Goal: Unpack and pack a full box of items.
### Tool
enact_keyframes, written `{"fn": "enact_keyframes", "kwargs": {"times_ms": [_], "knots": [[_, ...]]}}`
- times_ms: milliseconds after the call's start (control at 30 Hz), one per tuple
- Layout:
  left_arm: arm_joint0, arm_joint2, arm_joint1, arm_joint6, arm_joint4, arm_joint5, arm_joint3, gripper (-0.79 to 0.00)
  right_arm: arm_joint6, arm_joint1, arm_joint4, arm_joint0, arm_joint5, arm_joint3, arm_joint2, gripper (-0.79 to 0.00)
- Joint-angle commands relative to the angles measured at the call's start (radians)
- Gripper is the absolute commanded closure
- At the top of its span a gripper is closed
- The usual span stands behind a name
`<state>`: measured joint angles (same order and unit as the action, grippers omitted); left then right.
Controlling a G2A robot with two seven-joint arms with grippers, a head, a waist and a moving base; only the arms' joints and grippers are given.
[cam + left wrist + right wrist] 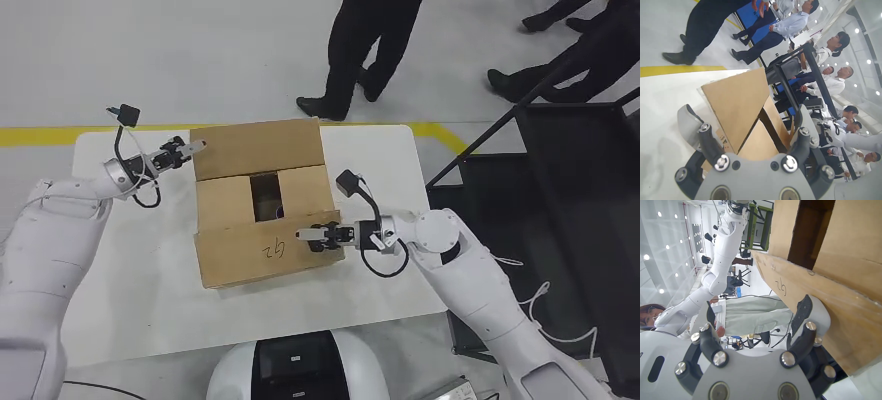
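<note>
On the left gripper (745, 115): fingers (686, 123) spread wide, clasping nothing, tips just beside the far left corner of the box (262, 200); cannot tell whether touching. On the right gripper (757, 309): fingers (804, 310) likewise wide apart, gripping nothing, the back of one finger at the near flap (265, 255) close to a handwritten mark, the other out in free air. Outward from the fingers, the cardboard itself: sits near the middle of the white worktop (130, 270), mouth facing up, turned slightly askew to the worktop's edges. Far flap (258, 148) and near flap not closed over the mouth, long edges running side to side across the worktop. Between them, two inner flaps (305, 190) folded in, with a dark slot (266, 195) running from far side to near side. Contents lost in that shadow. Left arm over the far left of the worktop, right arm over the near right. Past the far edge, a yellow line (40, 135) on the floor.
</note>
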<state>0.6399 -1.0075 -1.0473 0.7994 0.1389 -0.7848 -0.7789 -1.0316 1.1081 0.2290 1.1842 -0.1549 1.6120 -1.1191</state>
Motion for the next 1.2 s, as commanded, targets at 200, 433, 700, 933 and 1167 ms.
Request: {"fn": "enact_keyframes", "kwargs": {"times_ms": [200, 433, 700, 933, 1167], "knots": [[-0.078, 0.062, -0.052, 0.033, 0.087, -0.100, 0.142, -0.785, 0.001, -0.003, 0.000, 0.006, 0.009, 0.006, 0.002, -0.785], [-0.106, 0.088, -0.070, 0.075, 0.173, -0.161, 0.176, -0.785, 0.000, -0.006, -0.003, 0.010, 0.019, 0.006, 0.000, -0.785], [-0.057, 0.147, -0.023, 0.034, 0.178, -0.203, 0.052, -0.785, -0.005, -0.008, -0.021, 0.001, 0.038, 0.010, 0.008, -0.785], [-0.003, 0.162, 0.055, 0.009, 0.225, -0.228, -0.071, -0.785, 0.000, -0.008, -0.034, -0.019, 0.053, 0.003, 0.018, -0.785], [0.059, 0.113, 0.112, 0.009, 0.340, -0.228, -0.167, -0.785, 0.001, -0.007, -0.031, -0.032, 0.057, -0.006, 0.028, -0.785]]}}
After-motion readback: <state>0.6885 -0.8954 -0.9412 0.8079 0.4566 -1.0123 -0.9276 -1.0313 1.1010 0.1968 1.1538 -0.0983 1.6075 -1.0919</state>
